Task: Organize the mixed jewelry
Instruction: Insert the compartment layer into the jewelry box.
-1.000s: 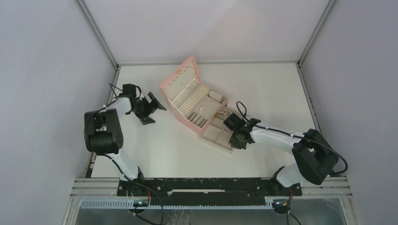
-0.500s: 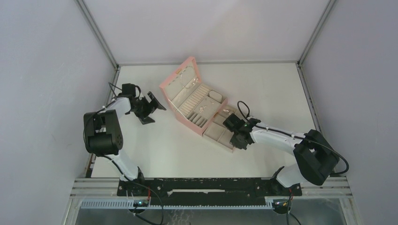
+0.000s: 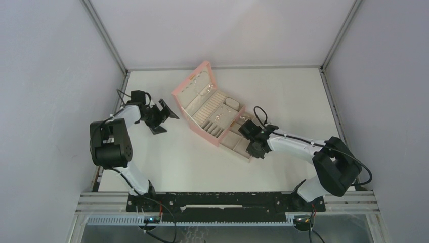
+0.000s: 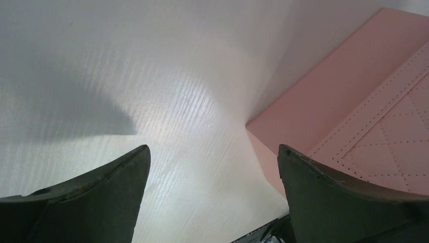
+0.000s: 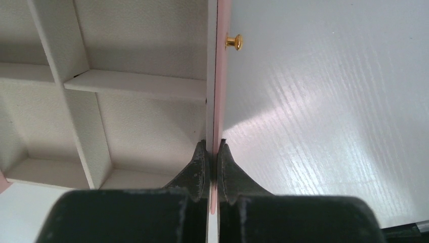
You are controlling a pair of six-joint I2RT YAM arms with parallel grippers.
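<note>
Mixed jewelry (image 3: 218,117) in pink box (image 4: 354,91); right gripper (image 5: 212,148) pinches drawer front (image 5: 221,76), likely needing a straight slide next; left gripper (image 4: 212,154) spread wide.

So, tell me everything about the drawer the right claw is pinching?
The drawer is a shallow tray, pink outside, lined in beige felt-like fabric, with dividers making compartments; those the wrist view shows are empty. A gold knob sticks out of its front wall. It lies flat, pulled out of the pink box. The right gripper is shut on that front wall, one finger each side.
</note>
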